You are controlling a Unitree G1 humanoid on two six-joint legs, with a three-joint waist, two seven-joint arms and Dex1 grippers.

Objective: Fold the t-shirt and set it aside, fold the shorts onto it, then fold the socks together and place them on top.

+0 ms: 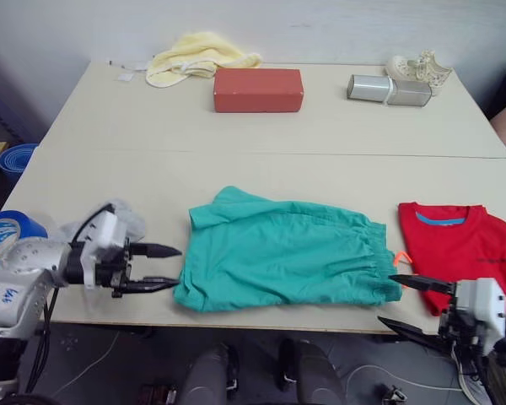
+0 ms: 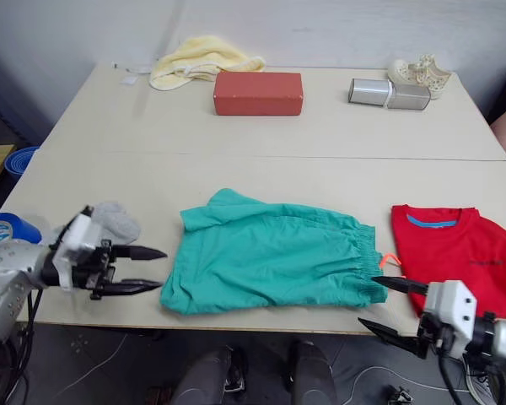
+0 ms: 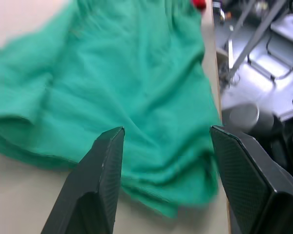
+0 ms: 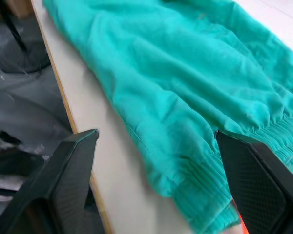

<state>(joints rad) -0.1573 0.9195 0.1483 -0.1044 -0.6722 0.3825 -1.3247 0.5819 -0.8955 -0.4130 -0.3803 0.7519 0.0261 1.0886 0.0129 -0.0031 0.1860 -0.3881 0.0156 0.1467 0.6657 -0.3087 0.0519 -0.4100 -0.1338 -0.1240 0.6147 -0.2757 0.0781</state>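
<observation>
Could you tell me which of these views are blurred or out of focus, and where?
Left wrist view: the shorts are soft and smeared, while the left gripper is crisper. Right wrist view: the shorts' weave and waistband are sharp; the room below the table edge is blurred. Head views: evenly lit, in focus.

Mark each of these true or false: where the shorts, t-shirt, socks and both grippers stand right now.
1. The shorts lie spread between the two grippers. True.
2. The t-shirt lies on top of the shorts. False: it lies beside them, toward the robot's right.
3. The left gripper is shut on the shorts. False: its fingers are open, just short of the cloth.
4. The right gripper is open at the waistband end. True.
5. The socks lie by the left gripper. True.
</observation>
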